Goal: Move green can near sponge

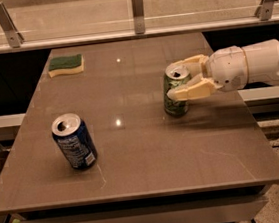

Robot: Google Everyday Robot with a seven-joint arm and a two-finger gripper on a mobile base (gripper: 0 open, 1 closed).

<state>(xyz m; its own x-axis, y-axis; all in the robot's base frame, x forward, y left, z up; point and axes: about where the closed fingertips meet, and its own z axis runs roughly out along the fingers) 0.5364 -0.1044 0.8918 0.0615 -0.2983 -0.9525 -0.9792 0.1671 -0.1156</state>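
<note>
The green can (177, 104) stands upright on the right half of the table (143, 148), its silver top open. My gripper (182, 78) reaches in from the right and is closing around the can: one finger (186, 62) lies behind its rim, the other (190, 92) lies across its front. The can still rests on the table. The sponge (66, 64), dark green over yellow, lies flat at the far left corner, well away from the can.
A dark blue can (74, 142) stands upright at the near left of the table. A glass rail with metal posts (137, 3) runs behind the far edge. My white arm (254, 62) extends past the right edge.
</note>
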